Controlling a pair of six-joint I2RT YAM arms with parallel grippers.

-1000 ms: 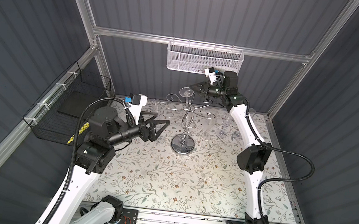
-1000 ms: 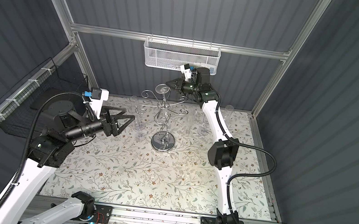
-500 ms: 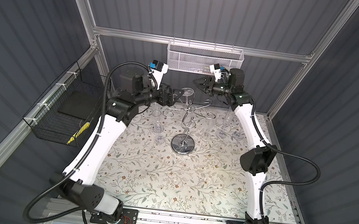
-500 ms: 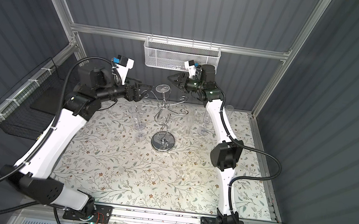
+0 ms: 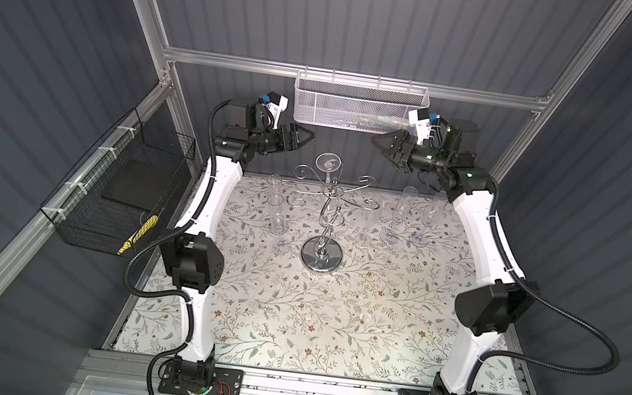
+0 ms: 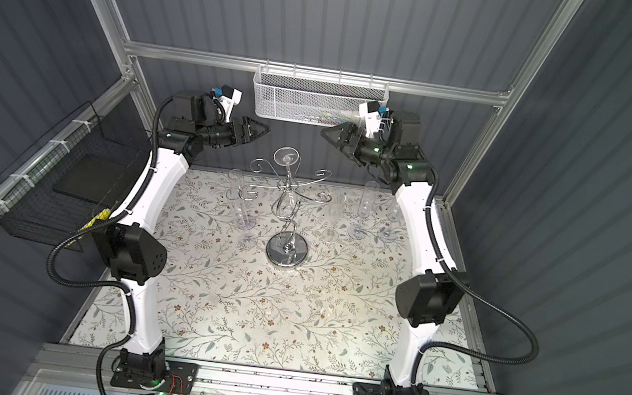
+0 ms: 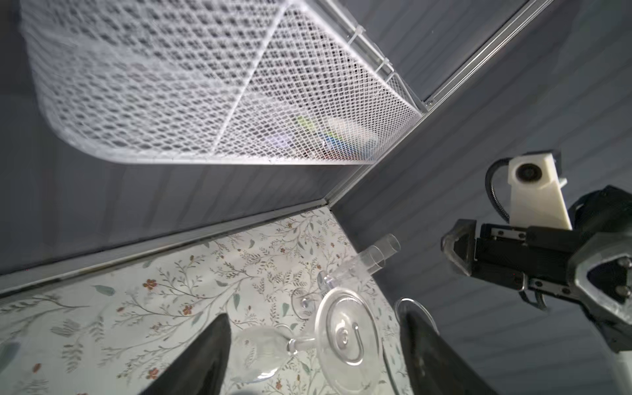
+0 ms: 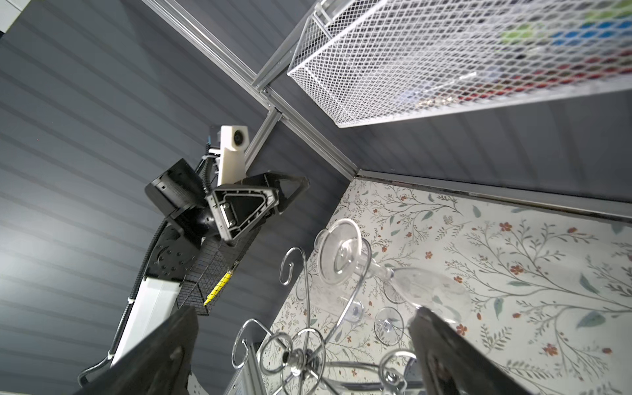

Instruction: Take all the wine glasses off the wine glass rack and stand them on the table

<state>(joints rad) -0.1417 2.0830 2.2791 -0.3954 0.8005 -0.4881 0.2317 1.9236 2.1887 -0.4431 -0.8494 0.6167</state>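
The chrome wine glass rack (image 5: 321, 256) (image 6: 286, 253) stands mid-table on its mirrored disc. A clear wine glass (image 5: 328, 163) (image 6: 285, 157) hangs upside down from a rear arm, foot uppermost. My left gripper (image 5: 308, 136) (image 6: 265, 129) hovers open just left of and above that foot, apart from it. In the left wrist view the wine glass (image 7: 347, 337) shows between the spread fingers of the left gripper (image 7: 316, 316). My right gripper (image 5: 375, 139) (image 6: 325, 132) stands open to the right of the glass, empty. In the right wrist view the wine glass (image 8: 338, 256) hangs beyond the right gripper (image 8: 302, 312), above the rack hub (image 8: 301, 359).
Several clear flutes stand on the floral table around the rack, two at the left (image 5: 276, 212) and three at the right (image 5: 398, 210). A white mesh basket (image 5: 359, 104) hangs on the back wall just above both grippers. A black wire basket (image 5: 117, 196) hangs on the left wall.
The left arm moved toward the rear on the left to beside the glass foot. The right gripper opened from shut and drew back to the right, away from the glass.
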